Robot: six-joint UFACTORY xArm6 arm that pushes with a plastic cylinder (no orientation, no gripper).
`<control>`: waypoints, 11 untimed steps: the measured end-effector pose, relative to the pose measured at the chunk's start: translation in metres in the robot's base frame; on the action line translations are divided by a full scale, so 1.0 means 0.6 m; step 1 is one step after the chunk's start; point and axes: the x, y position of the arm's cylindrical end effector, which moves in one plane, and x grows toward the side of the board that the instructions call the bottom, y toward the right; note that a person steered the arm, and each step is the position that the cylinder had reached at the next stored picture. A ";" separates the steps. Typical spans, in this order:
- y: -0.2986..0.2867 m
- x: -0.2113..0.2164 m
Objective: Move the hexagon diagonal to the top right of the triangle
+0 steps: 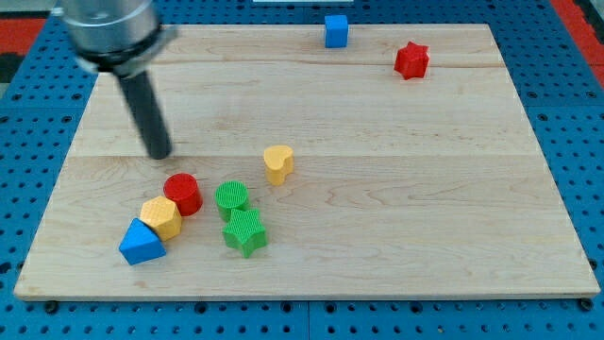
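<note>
Below and slightly right of the tip [160, 154], a bare jawless end effector gripping nothing, the yellow hexagon [161, 217] already touches the blue triangle [141, 244] at its upper right.

On the counter [425, 208], the yellow hexagon [161, 217] touches the blue triangle [142, 243] at its 1 o'clock. The red cylinder [182, 194] touches the hexagon's 1 o'clock, and my tip [160, 154] is at that cylinder's 11. The green cylinder [231, 198] is at 12 of the green star [244, 231], with the yellow heart [277, 162] at its 2. The blue cube [336, 30] and red star [411, 60] lie well apart toward 1.
</note>
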 end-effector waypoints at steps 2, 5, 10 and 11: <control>-0.141 0.196; 0.043 0.268; 0.052 0.231; 0.041 0.168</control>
